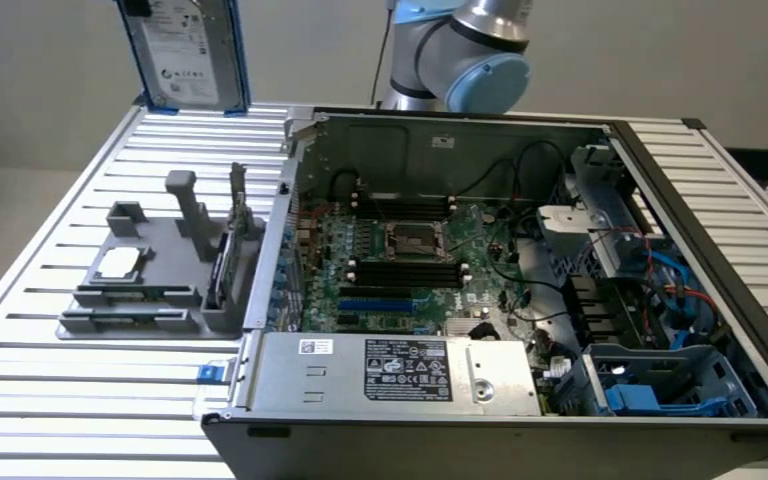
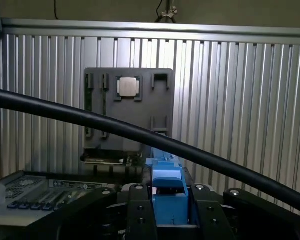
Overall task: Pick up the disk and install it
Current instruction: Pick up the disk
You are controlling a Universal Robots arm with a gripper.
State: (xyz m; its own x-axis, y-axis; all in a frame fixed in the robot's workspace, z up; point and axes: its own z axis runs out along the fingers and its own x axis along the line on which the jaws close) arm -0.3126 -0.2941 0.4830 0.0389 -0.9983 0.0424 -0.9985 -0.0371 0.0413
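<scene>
The disk (image 1: 187, 52) stands upright in the air over the far corner of the slatted table, at the exterior view's left; its silver face carries a white label and its edges show the blue frame. In the wrist view the frame's blue edge (image 2: 167, 192) sits clamped between the black fingers (image 2: 139, 212) of my gripper (image 2: 167, 205), which is shut on it. The rest of the disk is hidden below the camera. The arm's elbow (image 1: 471, 50) stands behind the open computer case (image 1: 491, 150).
A grey holder (image 1: 157, 270) at the exterior view's left carries a small square chip (image 2: 127, 86) and upright cards. The case holds the motherboard (image 1: 411, 250), a silver power-supply box (image 1: 398, 370) and blue-tabbed bays (image 1: 651, 390). A black cable (image 2: 105, 122) crosses the wrist view.
</scene>
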